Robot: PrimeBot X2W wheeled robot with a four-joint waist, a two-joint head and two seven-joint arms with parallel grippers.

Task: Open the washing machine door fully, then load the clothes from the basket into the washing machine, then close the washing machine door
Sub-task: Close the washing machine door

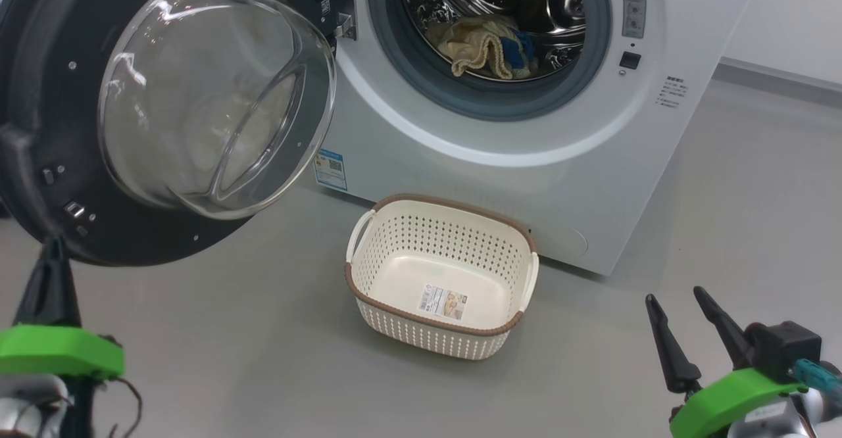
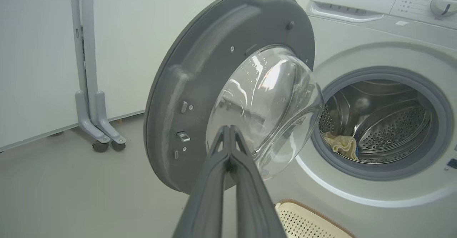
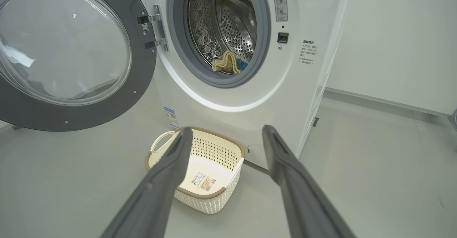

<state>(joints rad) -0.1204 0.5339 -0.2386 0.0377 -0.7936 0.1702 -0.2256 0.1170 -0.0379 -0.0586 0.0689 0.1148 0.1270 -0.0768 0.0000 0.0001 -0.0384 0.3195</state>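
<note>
The washing machine [image 1: 513, 162] stands with its door [image 1: 164, 102] swung wide open to the left. Cream clothes [image 1: 487, 47] with blue trim lie in the steel drum, also seen as clothes [image 3: 226, 63] and clothes [image 2: 341, 145]. On the floor in front sits the cream basket [image 1: 503, 257] with only a label on its bottom. My left gripper [image 2: 229, 128] is shut on nothing, its tips in front of the door's [image 2: 200, 77] glass bowl; in the head view that left gripper [image 1: 51, 247] is low beside the door's rim. My right gripper [image 1: 674, 296] stands open right of the basket [image 3: 157, 147].
A grey wheeled stand [image 2: 91, 88] stands against the white wall left of the door. Bare grey floor [image 1: 263, 359] spreads before the machine [image 3: 292, 98] and to its right, up to a white wall [image 3: 400, 41].
</note>
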